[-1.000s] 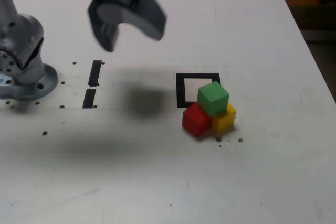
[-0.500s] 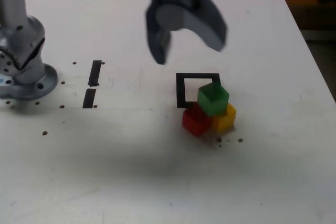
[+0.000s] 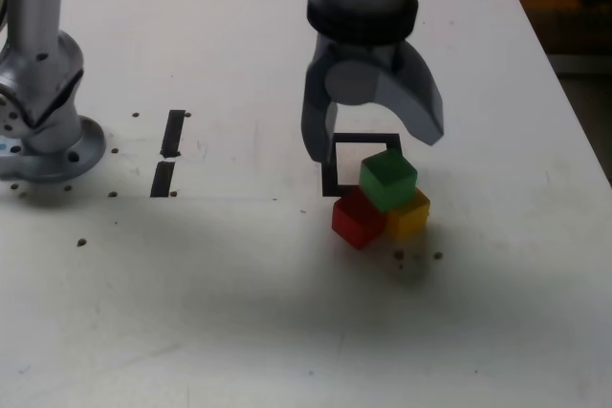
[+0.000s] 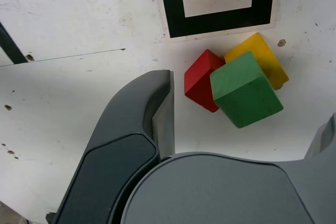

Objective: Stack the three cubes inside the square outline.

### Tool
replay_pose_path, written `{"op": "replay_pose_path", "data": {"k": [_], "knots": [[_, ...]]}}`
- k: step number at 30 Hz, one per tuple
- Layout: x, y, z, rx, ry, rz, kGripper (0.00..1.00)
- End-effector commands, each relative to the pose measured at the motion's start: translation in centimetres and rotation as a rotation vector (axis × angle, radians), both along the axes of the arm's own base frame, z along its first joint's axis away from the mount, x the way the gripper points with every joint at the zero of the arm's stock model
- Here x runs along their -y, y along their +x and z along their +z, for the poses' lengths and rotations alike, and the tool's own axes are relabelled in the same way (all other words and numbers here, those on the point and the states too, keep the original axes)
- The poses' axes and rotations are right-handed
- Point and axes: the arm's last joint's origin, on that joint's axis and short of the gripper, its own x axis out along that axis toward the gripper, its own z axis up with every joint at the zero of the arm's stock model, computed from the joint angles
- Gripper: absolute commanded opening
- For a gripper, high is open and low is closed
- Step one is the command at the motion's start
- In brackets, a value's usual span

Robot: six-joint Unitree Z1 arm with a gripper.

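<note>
Three cubes sit in a tight cluster just in front of the square outline (image 3: pixel 332 182), on its near edge and outside its white centre. The green cube (image 3: pixel 388 180) rests tilted on top of the red cube (image 3: pixel 358 218) and the yellow cube (image 3: pixel 411 216). My gripper (image 3: pixel 373 145) hangs open above the outline, just behind the cluster, holding nothing. In the wrist view the green cube (image 4: pixel 245 89), red cube (image 4: pixel 201 81) and yellow cube (image 4: pixel 262 56) lie between my spread fingers (image 4: pixel 163 108), with the outline (image 4: pixel 220 21) beyond them.
The arm's grey base (image 3: pixel 38 140) stands at the exterior view's left. Two short black strips (image 3: pixel 172 131) lie between it and the outline. The white table's edge (image 3: pixel 574 112) runs along the exterior view's right.
The gripper has swung from the upper left toward the exterior view's right and is now over the outline, staying open. The cubes have not moved.
</note>
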Motion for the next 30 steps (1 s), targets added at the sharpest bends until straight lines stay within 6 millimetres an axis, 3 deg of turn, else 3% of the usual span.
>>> {"op": "replay_pose_path", "data": {"k": [1,9,19,24,30], "knots": [[0.1,0.3,-0.4,-0.004,-0.004,0.001,0.99],[0.5,1.6,-2.2,-0.022,-0.013,0.002,0.97],[0.6,2.2,-3.6,-0.052,-0.009,0.011,0.85],[0.6,2.3,-3.8,-0.045,0.005,0.025,0.68],[0.6,2.7,-3.7,-0.002,0.018,0.035,0.31]]}}
